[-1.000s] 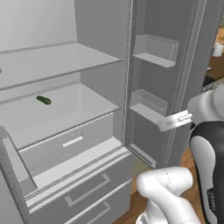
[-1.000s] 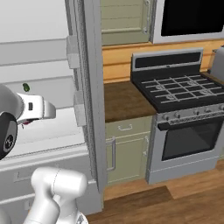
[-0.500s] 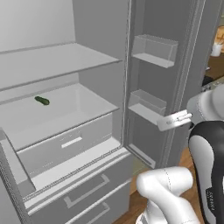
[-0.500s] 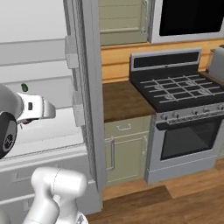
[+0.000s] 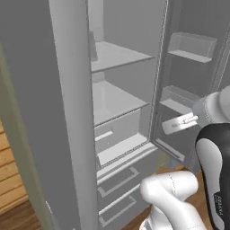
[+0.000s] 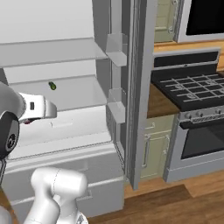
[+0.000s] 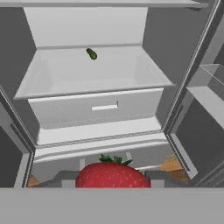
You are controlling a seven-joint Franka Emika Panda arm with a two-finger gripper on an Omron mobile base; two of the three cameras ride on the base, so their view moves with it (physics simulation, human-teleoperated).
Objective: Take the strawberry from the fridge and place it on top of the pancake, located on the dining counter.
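Observation:
The strawberry (image 7: 113, 174), red with green leaves on top, sits between my gripper's (image 7: 111, 180) dark fingertips (image 7: 154, 176) at the bottom of the hand view. The gripper is shut on it. The fridge (image 7: 96, 105) stands open straight ahead, with pale shelves and a drawer. In the left base view the hand (image 5: 179, 122) hangs in front of the fridge (image 5: 117, 101), level with its lower shelf. From the right base view the hand (image 6: 37, 108) is at the left, before the fridge (image 6: 65, 94) shelves. The pancake and the dining counter are out of view.
A small dark green item (image 7: 92, 54) lies at the back of the middle shelf, also in the right base view (image 6: 52, 85). The left fridge door (image 5: 49, 112) stands close. The right door (image 6: 135, 87) carries bins. A stove (image 6: 192, 87) and wooden wall counter (image 6: 159, 103) are to the right.
The whole picture has shifted in both base views, so the base has moved. The left fridge door now stands large at the left. The arm keeps its pose and its grip.

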